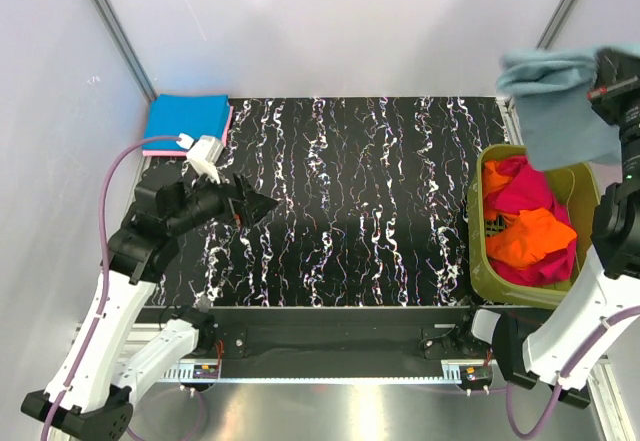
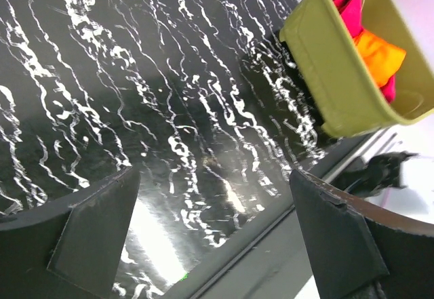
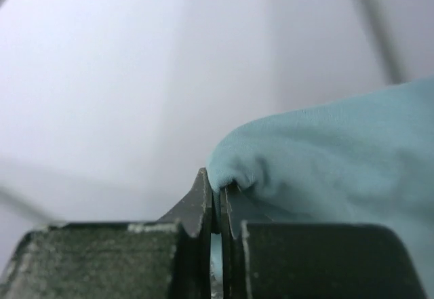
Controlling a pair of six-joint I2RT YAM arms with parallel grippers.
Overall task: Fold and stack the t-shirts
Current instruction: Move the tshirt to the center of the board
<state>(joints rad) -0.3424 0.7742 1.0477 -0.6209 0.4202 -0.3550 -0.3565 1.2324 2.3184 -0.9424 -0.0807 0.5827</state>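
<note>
Presently on hand, largest first.

1. Table (image 1: 350, 201): black top with white marbling, stretching between the two arms.
2. Grey-blue t-shirt (image 1: 555, 101): hangs in the air at the far right, above the far end of the tub and clear of the table. It is bunched where it is held and drapes downward.
3. Tub (image 1: 478, 226): olive-green plastic, standing at the table's right edge, with crumpled shirts inside.
4. Magenta t-shirt (image 1: 522, 193): crumpled in the tub.
5. Orange t-shirt (image 1: 535, 236): crumpled in the tub, lying on the magenta one. A second orange patch shows at the tub's far left corner; whether it is the same garment cannot be told.
6. Bright blue t-shirt (image 1: 187, 119): folded flat into a rectangle at the table's far left corner.
7. Pink t-shirt (image 1: 231, 126): folded beneath the bright blue one, with only a thin edge showing.
8. Left gripper (image 2: 213, 207): hovers over the left part of the table near the folded pair, fingers spread wide with nothing between them.
9. Right gripper (image 3: 217, 194): raised high at the far right, fingers pressed together, pinching a fold of the grey-blue t-shirt.
</note>
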